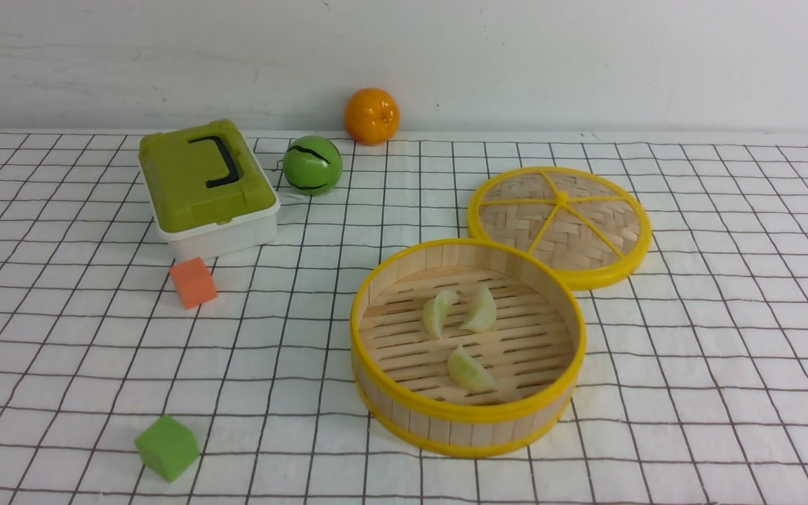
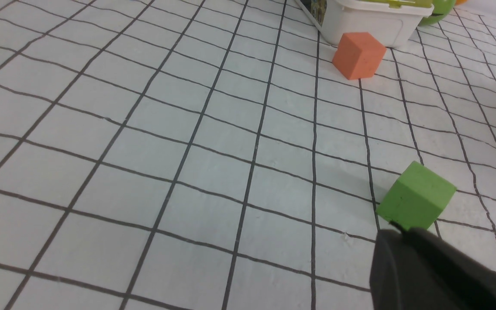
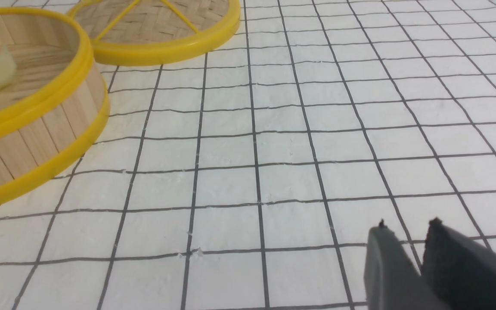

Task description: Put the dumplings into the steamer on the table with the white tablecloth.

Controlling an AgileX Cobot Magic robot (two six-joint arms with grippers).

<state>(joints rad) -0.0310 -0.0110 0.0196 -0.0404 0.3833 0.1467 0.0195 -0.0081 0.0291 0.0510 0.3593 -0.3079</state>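
Dumplings point(image 1: 461, 330): all three lie on the slatted floor of the steamer point(image 1: 376, 280).
Left gripper point(image 2: 403, 241): jaws closed, empty.
Right gripper point(image 3: 420, 258): jaws nearly together, empty.
Progress: loading looks complete.

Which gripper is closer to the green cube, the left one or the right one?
Left. The left gripper is held above the table, short of the green cube. The right gripper is over bare cloth on the far side of the steamer, with no cube in its view.
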